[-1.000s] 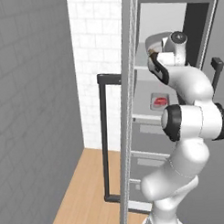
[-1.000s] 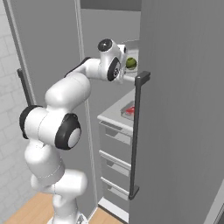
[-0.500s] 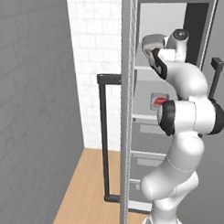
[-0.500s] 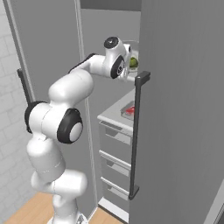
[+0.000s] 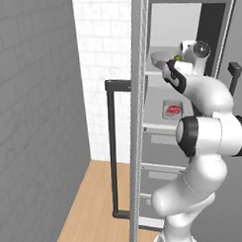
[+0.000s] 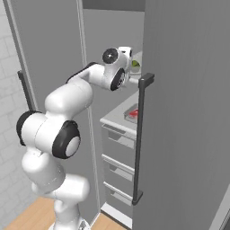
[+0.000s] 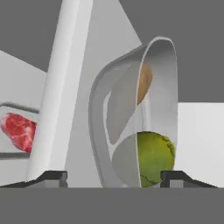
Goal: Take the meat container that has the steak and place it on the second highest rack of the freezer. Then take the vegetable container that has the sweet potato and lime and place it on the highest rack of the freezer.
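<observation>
STEP: releasing vegetable container (image 7: 131, 118) at front edge of highest rack (image 5: 156, 72) | GRIPPER (image 7: 114, 176): fingers spread, bowl between them, contact unclear | steak (image 5: 173, 110) on rack below | NEXT: probably a straight pull-back, clear of the rim.

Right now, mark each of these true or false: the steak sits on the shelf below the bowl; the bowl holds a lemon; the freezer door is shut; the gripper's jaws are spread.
1. The steak lies on the shelf below the vegetable container. True.
2. The bowl holds a lemon. False: it holds a green lime and the sweet potato.
3. The freezer door is shut. False: it stands open.
4. The gripper has its jaws spread. True: its tips stand either side of the bowl.
</observation>
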